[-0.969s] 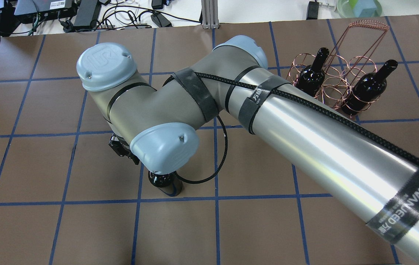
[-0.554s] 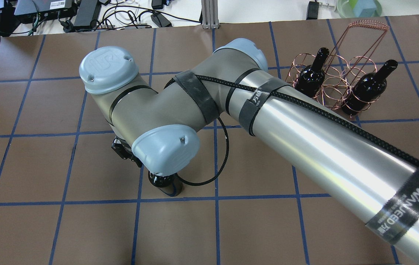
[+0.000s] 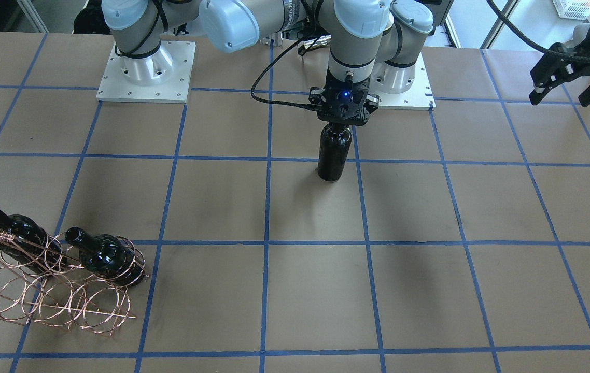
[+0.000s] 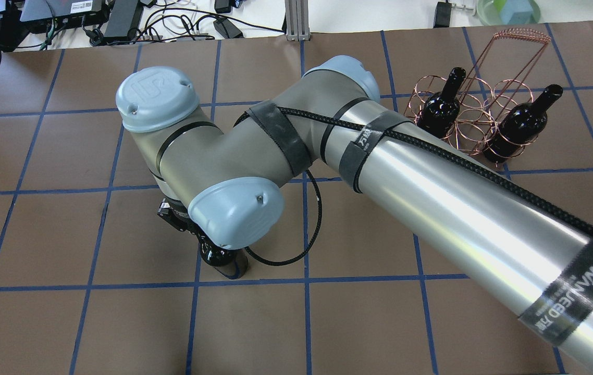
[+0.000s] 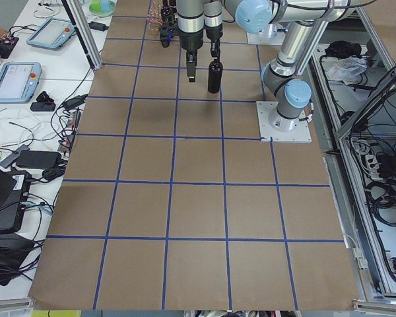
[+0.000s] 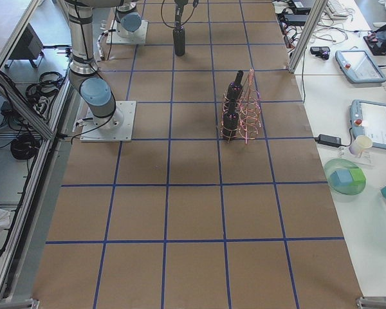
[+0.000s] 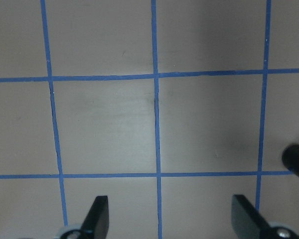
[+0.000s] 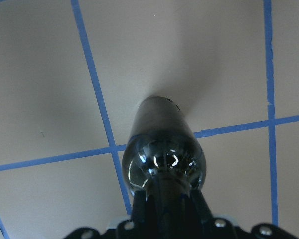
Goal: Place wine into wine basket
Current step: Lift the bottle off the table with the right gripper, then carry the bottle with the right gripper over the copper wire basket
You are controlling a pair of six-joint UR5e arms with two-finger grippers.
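Wine (image 3: 334, 153): glossy, near-black glass bottle without label; it stands upright, neck up.
Wine, hold: the neck is clamped between the fingers of the right gripper (image 3: 337, 123). I cannot tell if the base touches the table (image 3: 212, 197).
Wine, place: mid-table, well apart from the wine basket.
Wine basket (image 3: 41, 303): thin copper wire, rows of round rings, coiled handle on top — upright, on the robot's right.
Wine basket, content: two other bottles (image 3: 102, 255) sit in its rings.
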